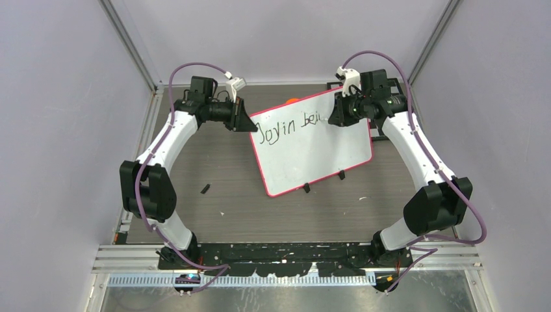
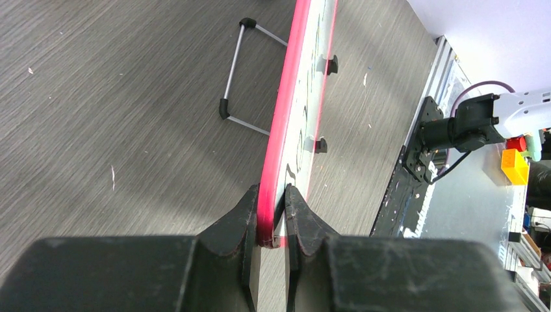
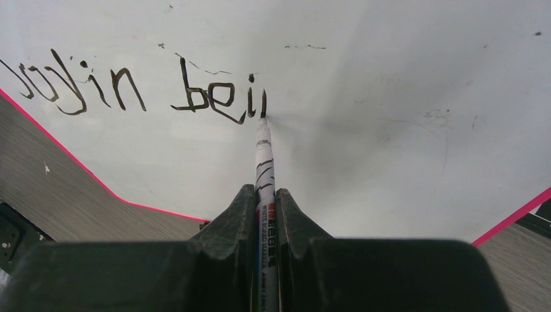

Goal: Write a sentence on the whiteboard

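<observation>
The whiteboard (image 1: 312, 153) with a pink-red rim stands tilted mid-table, two black clips on its near edge. My left gripper (image 1: 245, 120) is shut on its left corner; the left wrist view shows the rim (image 2: 278, 149) pinched between the jaws of that gripper (image 2: 273, 198). My right gripper (image 1: 338, 110) is shut on a white marker (image 3: 264, 166), whose tip touches the board (image 3: 390, 97). The sentence (image 3: 149, 91) reads "Joyin bei" plus one started stroke, in one line (image 1: 289, 125).
A wire stand (image 2: 240, 78) props the board from behind. A small black piece (image 1: 205, 188) lies on the dark wood tabletop (image 1: 214, 214) at the left. An orange object (image 1: 292, 100) peeks out behind the board's top edge. Pale lilac walls close in on both sides.
</observation>
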Motion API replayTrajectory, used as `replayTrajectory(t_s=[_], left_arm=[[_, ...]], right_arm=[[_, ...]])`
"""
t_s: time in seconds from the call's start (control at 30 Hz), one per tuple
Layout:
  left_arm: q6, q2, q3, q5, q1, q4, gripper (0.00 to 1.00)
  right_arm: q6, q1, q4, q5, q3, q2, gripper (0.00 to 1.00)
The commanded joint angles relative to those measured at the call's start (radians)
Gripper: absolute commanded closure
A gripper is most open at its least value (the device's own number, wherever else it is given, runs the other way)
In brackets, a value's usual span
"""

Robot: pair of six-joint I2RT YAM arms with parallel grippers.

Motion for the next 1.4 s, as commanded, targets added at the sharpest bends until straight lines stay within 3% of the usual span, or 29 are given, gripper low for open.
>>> replayTrajectory(t_s=[0.0,0.63,1.37], left_arm=[[0.067,-0.017,-0.023,-0.064,-0.024,0.003,1.0],[0.069,-0.019,-0.026,-0.068,-0.024,0.005,1.0],[0.063,-0.024,-0.028,-0.067,-0.024,0.01,1.0]], right_arm=[[-0.019,-0.004,0.039,0.021,-0.015,-0.026,1.0],[-0.013,-0.004,0.047,0.036,0.074,0.016,1.0],[-0.027,-0.028,0.017,0.029,-0.003,-0.037,1.0]])
